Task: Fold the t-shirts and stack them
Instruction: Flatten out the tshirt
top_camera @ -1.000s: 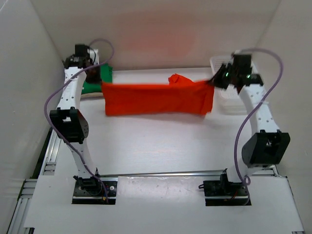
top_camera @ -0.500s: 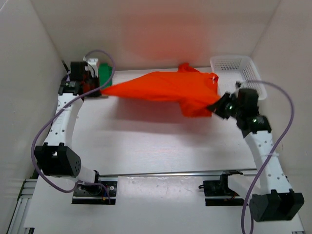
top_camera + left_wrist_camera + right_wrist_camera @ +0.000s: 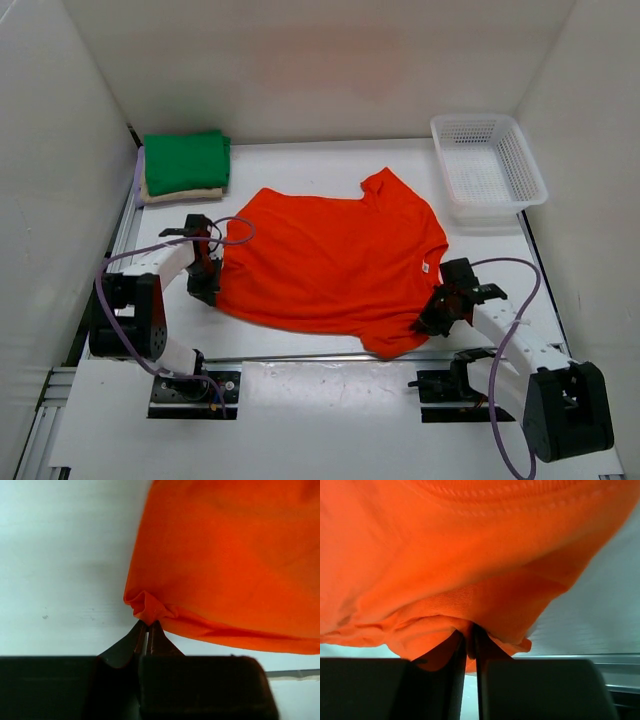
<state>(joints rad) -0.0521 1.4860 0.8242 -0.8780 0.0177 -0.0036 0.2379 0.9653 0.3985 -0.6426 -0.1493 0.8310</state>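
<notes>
1. 3 shirts looked finished: the green t-shirt [image 3: 186, 160] lay folded on top of the folded tan and lavender t-shirts [image 3: 185, 194] in the far left corner of the worktop [image 3: 300, 160].
2. The orange t-shirt [image 3: 330, 265] lay spread flat and unfolded in the middle of the worktop, so its folds and its move to the stack were not yet done. The lavender shirt's edge showed at the left of the stack.
3. Its long axis ran roughly left to right, slanting toward the near right corner. A white tag [image 3: 425, 268] suggested the neck faced the right edge, and 1 sleeve [image 3: 385, 188] pointed at the far edge.
4. The left gripper [image 3: 212, 290] was clamped on the shirt's near left corner. The right gripper [image 3: 430, 318] pinched the near right corner, with its jaws a slit apart.
</notes>
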